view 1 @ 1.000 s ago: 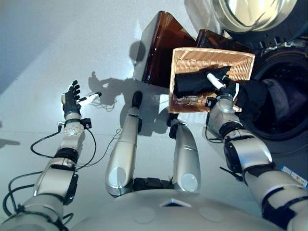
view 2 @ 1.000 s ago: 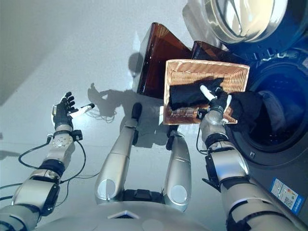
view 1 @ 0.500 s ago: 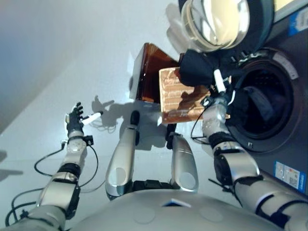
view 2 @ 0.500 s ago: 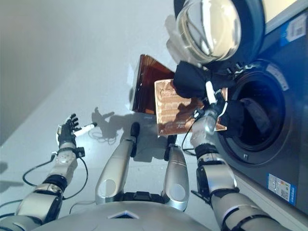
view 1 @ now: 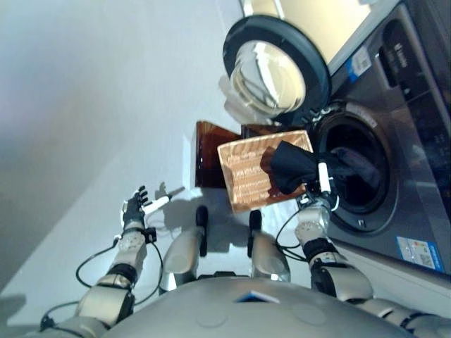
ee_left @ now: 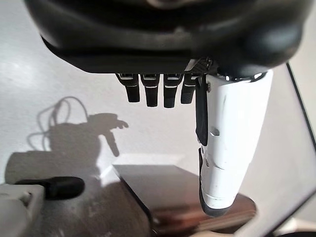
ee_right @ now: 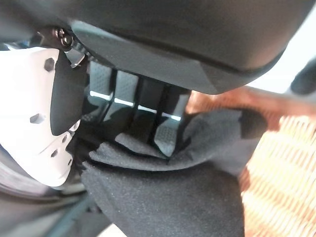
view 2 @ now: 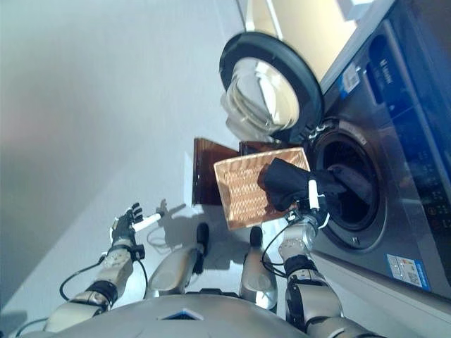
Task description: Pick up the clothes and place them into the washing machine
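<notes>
My right hand (view 1: 320, 199) pinches the black garment (view 1: 292, 165), whose trailing end could snag the washer's door rim (view 1: 384, 215).

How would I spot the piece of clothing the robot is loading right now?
Find the grey washing machine with its round door swung open. At its dark opening, the right hand grips a black garment, bunched above a woven orange basket. It is the only cloth held in a hand.
</notes>
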Controlling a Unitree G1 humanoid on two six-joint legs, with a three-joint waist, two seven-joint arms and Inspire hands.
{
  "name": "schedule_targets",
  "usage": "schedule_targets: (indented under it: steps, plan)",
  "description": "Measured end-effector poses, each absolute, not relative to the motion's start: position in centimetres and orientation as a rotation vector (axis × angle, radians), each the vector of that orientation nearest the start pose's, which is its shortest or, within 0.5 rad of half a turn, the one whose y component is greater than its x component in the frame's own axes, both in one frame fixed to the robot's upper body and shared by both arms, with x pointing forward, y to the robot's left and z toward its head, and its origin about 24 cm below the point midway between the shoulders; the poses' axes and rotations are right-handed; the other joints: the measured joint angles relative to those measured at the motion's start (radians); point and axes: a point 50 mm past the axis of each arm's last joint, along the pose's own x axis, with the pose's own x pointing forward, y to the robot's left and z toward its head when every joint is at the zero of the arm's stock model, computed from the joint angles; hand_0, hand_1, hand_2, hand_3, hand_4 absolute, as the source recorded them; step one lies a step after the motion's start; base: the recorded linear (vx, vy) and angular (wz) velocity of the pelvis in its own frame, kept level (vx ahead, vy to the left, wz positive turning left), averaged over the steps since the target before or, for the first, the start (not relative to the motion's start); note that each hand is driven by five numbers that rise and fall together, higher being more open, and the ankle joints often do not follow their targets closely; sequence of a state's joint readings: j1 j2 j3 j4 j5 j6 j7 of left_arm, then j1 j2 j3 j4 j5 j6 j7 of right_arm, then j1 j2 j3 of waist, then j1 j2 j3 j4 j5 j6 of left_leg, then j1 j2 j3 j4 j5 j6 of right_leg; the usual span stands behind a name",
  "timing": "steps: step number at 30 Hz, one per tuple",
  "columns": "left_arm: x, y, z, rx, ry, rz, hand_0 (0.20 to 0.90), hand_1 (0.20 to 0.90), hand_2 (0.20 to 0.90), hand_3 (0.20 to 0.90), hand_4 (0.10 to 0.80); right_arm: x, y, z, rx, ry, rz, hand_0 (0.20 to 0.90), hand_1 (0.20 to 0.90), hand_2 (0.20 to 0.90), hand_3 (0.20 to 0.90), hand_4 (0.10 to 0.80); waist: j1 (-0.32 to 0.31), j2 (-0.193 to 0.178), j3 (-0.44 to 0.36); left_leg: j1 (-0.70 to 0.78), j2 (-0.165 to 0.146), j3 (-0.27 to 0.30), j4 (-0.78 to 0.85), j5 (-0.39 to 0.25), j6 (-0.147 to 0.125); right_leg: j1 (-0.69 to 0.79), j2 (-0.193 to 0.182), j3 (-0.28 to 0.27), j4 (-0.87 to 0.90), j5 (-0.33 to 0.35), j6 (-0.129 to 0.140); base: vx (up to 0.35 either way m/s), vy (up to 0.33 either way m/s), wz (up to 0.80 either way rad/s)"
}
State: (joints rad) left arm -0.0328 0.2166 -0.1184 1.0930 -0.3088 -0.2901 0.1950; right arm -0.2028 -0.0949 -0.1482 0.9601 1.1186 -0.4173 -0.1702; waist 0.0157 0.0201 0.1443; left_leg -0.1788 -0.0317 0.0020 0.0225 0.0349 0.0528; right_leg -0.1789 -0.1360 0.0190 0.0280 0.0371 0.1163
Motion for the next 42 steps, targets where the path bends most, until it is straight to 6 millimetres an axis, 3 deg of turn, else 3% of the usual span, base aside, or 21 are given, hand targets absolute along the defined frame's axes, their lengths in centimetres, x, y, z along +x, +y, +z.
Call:
schedule_targets:
  steps: [7, 12, 15, 16, 17, 20, 22, 25, 28, 29, 31, 35, 39, 42]
  plan:
    - [12.3, 22.6, -14.3, 0.068, 0.842, 0.345, 0.900, 0.900, 0.900, 0.900, 0.800, 20.2, -23.5, -10.0, 0.932, 0.306, -0.911, 0.200, 0.200, 0.200, 0.200, 0.300, -0.005, 0.002, -0.079, 0.128, 0.009, 0.010, -0.096, 0.009, -0.006, 0.130, 0.008, 0.001, -0.110, 0.021, -0.006, 0.113, -0.024, -0.07]
    - [10.6, 23.2, -14.8, 0.083, 0.898, 0.368, 0.900, 0.900, 0.900, 0.900, 0.800, 19.8, -23.1, -10.4, 1.005, 0.283, -0.956, 0.200, 0.200, 0.200, 0.200, 0.300, -0.004, -0.006, -0.076, 0.151, 0.020, 0.021, -0.089, 0.005, -0.012, 0.141, 0.023, 0.006, -0.088, 0.011, -0.016, -0.108, -0.016, -0.06]
    - [12.1, 23.6, -14.3, 0.098, 0.858, 0.365, 0.900, 0.900, 0.900, 0.900, 0.800, 21.4, -22.7, -9.4, 1.053, 0.220, -0.950, 0.200, 0.200, 0.200, 0.200, 0.300, -0.003, -0.011, -0.009, 0.040, 0.021, 0.021, 0.077, -0.038, -0.035, 0.006, 0.028, 0.004, 0.123, -0.064, -0.025, -0.273, -0.031, 0.04]
    - [13.4, 23.7, -13.8, 0.102, 0.827, 0.363, 0.900, 0.900, 0.900, 0.900, 0.800, 22.5, -22.6, -8.7, 1.086, 0.181, -0.946, 0.200, 0.200, 0.200, 0.200, 0.300, -0.003, -0.003, 0.022, -0.042, 0.030, 0.020, 0.179, -0.080, -0.027, -0.076, 0.032, -0.004, 0.227, -0.108, -0.032, -0.107, -0.025, 0.13]
    - [14.1, 23.6, -13.6, 0.103, 0.810, 0.357, 0.900, 0.900, 0.900, 0.900, 0.800, 23.0, -22.5, -8.3, 1.102, 0.165, -0.944, 0.200, 0.200, 0.200, 0.200, 0.300, -0.004, 0.005, 0.042, -0.072, 0.035, 0.018, 0.222, -0.084, -0.031, -0.100, 0.040, -0.006, 0.272, -0.113, -0.039, -0.186, -0.040, 0.18]
    - [15.9, 23.9, -12.7, 0.111, 0.752, 0.353, 0.900, 0.900, 0.900, 0.900, 0.800, 24.4, -22.0, -7.1, 1.194, 0.077, -0.952, 0.200, 0.200, 0.200, 0.200, 0.300, -0.003, 0.024, 0.089, -0.245, 0.055, -0.006, 0.448, -0.176, -0.057, -0.274, 0.049, -0.021, 0.516, -0.222, -0.062, -0.102, -0.005, 0.13]
    - [15.7, 23.7, -12.9, 0.104, 0.759, 0.352, 0.900, 0.900, 0.900, 0.900, 0.800, 24.8, -21.7, -6.9, 1.216, 0.069, -0.951, 0.200, 0.200, 0.200, 0.200, 0.300, -0.003, 0.041, 0.097, -0.303, 0.057, -0.035, 0.522, -0.215, -0.073, -0.334, 0.070, -0.013, 0.563, -0.225, -0.067, -0.089, 0.025, -0.20]
    - [14.9, 23.6, -13.2, 0.099, 0.781, 0.354, 0.900, 0.900, 0.900, 0.900, 0.800, 25.2, -21.9, -6.5, 1.244, 0.038, -0.980, 0.200, 0.200, 0.200, 0.200, 0.300, -0.001, 0.060, 0.100, -0.379, 0.060, -0.077, 0.597, -0.249, -0.067, -0.400, 0.101, -0.011, 0.597, -0.221, -0.068, -0.152, 0.041, -0.44]
    - [15.9, 23.3, -12.8, 0.098, 0.745, 0.340, 0.900, 0.900, 0.900, 0.900, 0.800, 25.3, -23.5, -5.6, 1.266, -0.061, -1.069, 0.200, 0.200, 0.200, 0.200, 0.300, -0.010, 0.057, 0.110, -0.460, 0.058, -0.060, 0.693, -0.257, -0.075, -0.492, 0.086, 0.000, 0.687, -0.228, -0.081, -0.088, 0.065, 0.01]
    - [16.2, 23.0, -12.6, 0.104, 0.727, 0.325, 0.900, 0.900, 0.900, 0.900, 0.800, 25.9, -23.9, -5.0, 1.270, -0.081, -1.072, 0.200, 0.200, 0.200, 0.200, 0.300, -0.008, 0.066, 0.112, -0.475, 0.052, -0.050, 0.797, -0.300, -0.055, -0.521, 0.090, 0.004, 0.709, -0.228, -0.082, -0.053, 0.068, -0.31]
    - [16.6, 22.9, -12.5, 0.103, 0.716, 0.329, 0.900, 0.900, 0.900, 0.900, 0.800, 27.1, -24.1, -3.8, 1.274, -0.118, -1.038, 0.200, 0.200, 0.200, 0.200, 0.300, -0.006, 0.078, 0.122, -0.483, 0.051, -0.042, 0.818, -0.371, -0.044, -0.560, 0.099, 0.003, 0.738, -0.223, -0.075, -0.026, 0.041, -0.37]
    - [17.3, 22.8, -11.9, 0.096, 0.660, 0.321, 0.900, 0.900, 0.900, 0.900, 0.800, 27.5, -24.3, -3.4, 1.282, -0.135, -1.042, 0.200, 0.200, 0.200, 0.200, 0.300, -0.004, 0.084, 0.121, -0.487, 0.051, -0.032, 0.818, -0.367, -0.039, -0.566, 0.098, 0.011, 0.742, -0.221, -0.073, 0.000, 0.005, -0.03]
    - [16.7, 22.8, -12.1, 0.097, 0.674, 0.325, 0.900, 0.900, 0.900, 0.900, 0.800, 28.0, -24.6, -2.7, 1.298, -0.158, -1.048, 0.200, 0.200, 0.200, 0.200, 0.300, -0.003, 0.090, 0.120, -0.488, 0.051, -0.019, 0.804, -0.367, -0.040, -0.580, 0.099, 0.025, 0.738, -0.219, -0.075, 0.018, 0.049, -0.07]
    - [16.4, 22.7, -12.2, 0.095, 0.680, 0.318, 0.900, 0.900, 0.900, 0.900, 0.800, 28.7, -25.9, -1.4, 1.315, -0.204, -1.074, 0.200, 0.200, 0.200, 0.200, 0.300, 0.004, 0.123, 0.121, -0.487, 0.048, 0.000, 0.790, -0.364, -0.032, -0.588, 0.097, 0.038, 0.737, -0.219, -0.075, 0.002, 0.054, -0.06]
